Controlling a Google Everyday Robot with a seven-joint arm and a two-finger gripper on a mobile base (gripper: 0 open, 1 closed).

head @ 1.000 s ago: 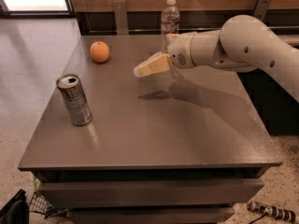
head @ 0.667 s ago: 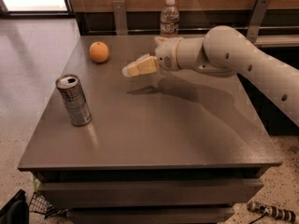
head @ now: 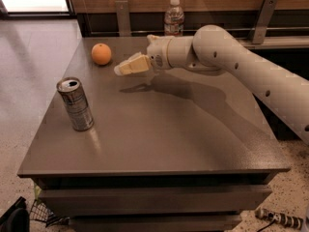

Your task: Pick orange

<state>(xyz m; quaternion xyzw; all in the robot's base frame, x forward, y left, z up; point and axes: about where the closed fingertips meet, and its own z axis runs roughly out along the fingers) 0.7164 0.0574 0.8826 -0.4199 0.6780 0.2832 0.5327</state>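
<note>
The orange (head: 101,54) is a small round orange fruit lying on the grey table (head: 159,129) near its far left corner. My gripper (head: 119,70) reaches in from the right on a white arm. Its cream-coloured tips hover a little above the table, just right of the orange and slightly nearer to the camera. They point left toward the fruit without touching it. Nothing is held in it.
A silver drink can (head: 75,104) stands upright near the table's left edge, in front of the orange. A clear water bottle (head: 174,17) stands at the table's far edge behind my arm. A wooden wall and metal posts run along the back.
My gripper has moved left across the table, from near the middle to close beside the orange. The orange, can and bottle have not moved.
</note>
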